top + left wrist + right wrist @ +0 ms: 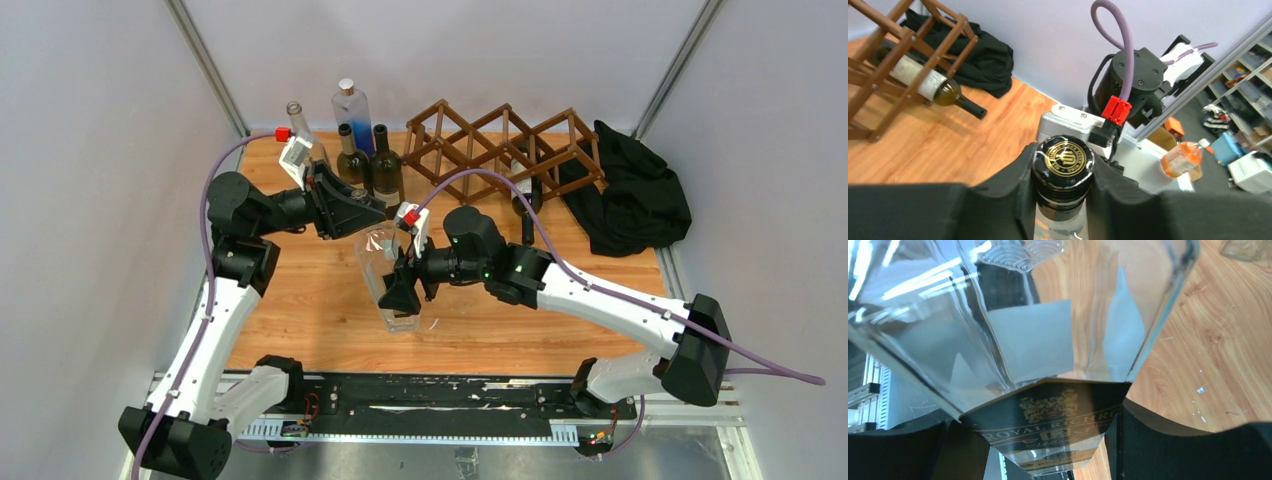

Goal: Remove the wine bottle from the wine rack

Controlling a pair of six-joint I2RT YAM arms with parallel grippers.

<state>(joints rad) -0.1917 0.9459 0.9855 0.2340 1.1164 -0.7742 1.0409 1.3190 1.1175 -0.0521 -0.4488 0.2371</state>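
Left claw (1062, 181): shut on the neck of a clear bottle (375, 262), one finger on each side just under the black cap (1063, 160) with a gold crest.

Right claw (1048, 440): clamped on the same bottle lower down, black pads against a dark label (1048, 415) and the glass walls widening beyond them.

Top view: the clear bottle sits mid-frame between the two claws, the left coming in from the upper left, the right from the right. Cannot tell whether its base touches the table (300, 310).

Wine bottle (525, 195): lies in the rack (470, 135) at upper centre-right, in a lower opening toward the rack's right end. The dark neck pokes out toward the bottom of the frame. No claw touches it, and both are well apart from it. In the left wrist view it shows at upper left, pale label between the slats.

Black cloth (635, 195): heaped just right of the rack.

Four standing bottles (352, 110): clustered left of the rack, behind the left claw, two dark and two clear.
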